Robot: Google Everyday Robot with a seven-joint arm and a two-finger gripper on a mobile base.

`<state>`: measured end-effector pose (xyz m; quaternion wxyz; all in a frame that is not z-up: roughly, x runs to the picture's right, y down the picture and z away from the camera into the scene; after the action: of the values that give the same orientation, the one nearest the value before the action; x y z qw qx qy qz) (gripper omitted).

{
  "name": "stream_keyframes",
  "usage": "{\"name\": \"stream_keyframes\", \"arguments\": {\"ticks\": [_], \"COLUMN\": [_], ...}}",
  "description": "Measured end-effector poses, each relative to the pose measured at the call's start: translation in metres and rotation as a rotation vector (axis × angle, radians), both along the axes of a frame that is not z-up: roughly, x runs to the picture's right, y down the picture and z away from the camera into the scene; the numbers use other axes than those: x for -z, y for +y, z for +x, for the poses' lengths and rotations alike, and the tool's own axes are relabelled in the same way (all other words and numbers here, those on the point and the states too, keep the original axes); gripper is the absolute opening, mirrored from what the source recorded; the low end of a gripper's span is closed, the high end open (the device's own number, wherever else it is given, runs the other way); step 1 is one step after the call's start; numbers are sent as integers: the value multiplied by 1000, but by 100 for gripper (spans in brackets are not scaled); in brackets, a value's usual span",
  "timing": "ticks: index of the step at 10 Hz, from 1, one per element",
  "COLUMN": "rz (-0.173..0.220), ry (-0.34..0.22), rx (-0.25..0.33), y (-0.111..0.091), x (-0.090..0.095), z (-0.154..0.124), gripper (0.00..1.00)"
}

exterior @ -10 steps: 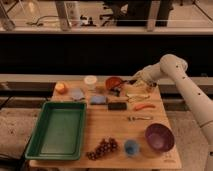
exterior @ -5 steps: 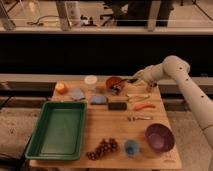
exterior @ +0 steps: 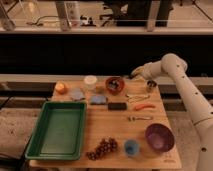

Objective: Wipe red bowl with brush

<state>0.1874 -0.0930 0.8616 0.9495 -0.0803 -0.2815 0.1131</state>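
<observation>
- Jaws of the gripper (exterior: 134, 76) hover just right of the red bowl (exterior: 115, 84); they are shut.
- Wiping looks unfinished; brush not identifiable.

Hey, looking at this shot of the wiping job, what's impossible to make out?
All in the camera view:
- The brush: cannot be told apart from the tool (right of the red bowl at the table's far edge, dark against a dark background) and the bowl's dark inside.
- The small items by the orange-handled tool: too small to identify.
</observation>
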Motion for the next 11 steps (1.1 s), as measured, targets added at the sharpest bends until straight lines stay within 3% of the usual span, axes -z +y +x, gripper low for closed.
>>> {"name": "stream_keyframes", "arguments": {"ticks": [4,11], "rz": [29,67], "ry": [0,44], "rx": [52,58], "y": [-22,-33], "x": [-17,-36], "z": [-13,15], "gripper": [0,0]}}
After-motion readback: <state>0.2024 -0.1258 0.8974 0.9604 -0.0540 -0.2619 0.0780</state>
